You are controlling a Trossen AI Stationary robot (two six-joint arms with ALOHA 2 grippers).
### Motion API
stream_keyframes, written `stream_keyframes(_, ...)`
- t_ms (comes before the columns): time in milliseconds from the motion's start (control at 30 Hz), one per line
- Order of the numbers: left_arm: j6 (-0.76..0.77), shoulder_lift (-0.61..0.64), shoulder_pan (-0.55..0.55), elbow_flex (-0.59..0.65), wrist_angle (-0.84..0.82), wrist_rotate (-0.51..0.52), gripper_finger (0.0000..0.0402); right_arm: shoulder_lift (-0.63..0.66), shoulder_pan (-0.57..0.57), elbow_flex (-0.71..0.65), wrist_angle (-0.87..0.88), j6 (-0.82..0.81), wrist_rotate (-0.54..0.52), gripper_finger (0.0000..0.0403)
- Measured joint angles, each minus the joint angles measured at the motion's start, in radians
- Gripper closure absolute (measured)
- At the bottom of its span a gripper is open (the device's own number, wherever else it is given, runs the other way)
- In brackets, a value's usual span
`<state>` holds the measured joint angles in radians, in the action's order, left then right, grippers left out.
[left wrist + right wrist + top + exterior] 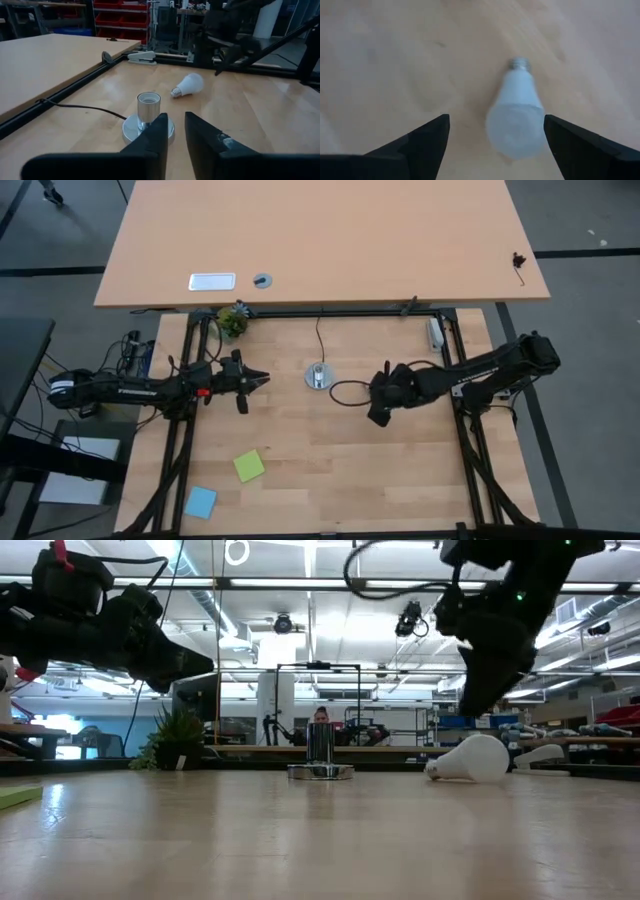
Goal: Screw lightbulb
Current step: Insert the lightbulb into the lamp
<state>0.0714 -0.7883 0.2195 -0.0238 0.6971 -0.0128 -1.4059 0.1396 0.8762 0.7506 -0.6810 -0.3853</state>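
The white frosted lightbulb (516,117) lies on its side on the wooden table, its metal screw base (519,63) toward the socket. It also shows in the low view (470,758) and the left wrist view (189,85). In the high view my right arm hides it. My right gripper (495,120) hangs above the bulb, open, fingers pointing down and standing either side of it without touching. The silver socket (319,375) stands upright on its round disc, with a black cord. My left gripper (262,380) hovers left of the socket, pointing at it, its fingers nearly together and empty.
A green sticky note (249,466) and a blue one (200,501) lie near the front left. A small plant (232,322) stands at the far left corner. The socket's cord (345,392) runs from the socket to the far edge of the table. A second tabletop (320,240) lies beyond the far edge.
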Motion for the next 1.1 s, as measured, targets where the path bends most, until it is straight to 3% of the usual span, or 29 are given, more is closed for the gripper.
stream_keyframes(167, 0.016, -0.004, 0.000, 0.000, -0.001, 0.000, 0.0290, 0.000, -0.079, -0.031, 0.031, 0.084, -0.007, 0.0066)
stream_keyframes(433, 0.016, -0.003, 0.000, 0.000, 0.000, 0.000, 0.0269, 0.000, -0.263, -0.106, -0.086, 0.368, 0.039, 0.0065)
stream_keyframes(667, 0.016, -0.003, 0.000, 0.000, 0.000, 0.000, 0.0268, 0.000, -0.403, -0.136, -0.151, 0.571, 0.212, 0.0068)
stream_keyframes(800, 0.016, -0.003, 0.000, 0.000, -0.001, 0.000, 0.0268, 0.000, -0.426, -0.136, -0.151, 0.599, 0.277, 0.0076)
stream_keyframes(1100, 0.016, -0.003, 0.000, 0.000, 0.000, -0.035, 0.0268, 0.000, -0.410, -0.136, -0.151, 0.589, 0.300, 0.0101)
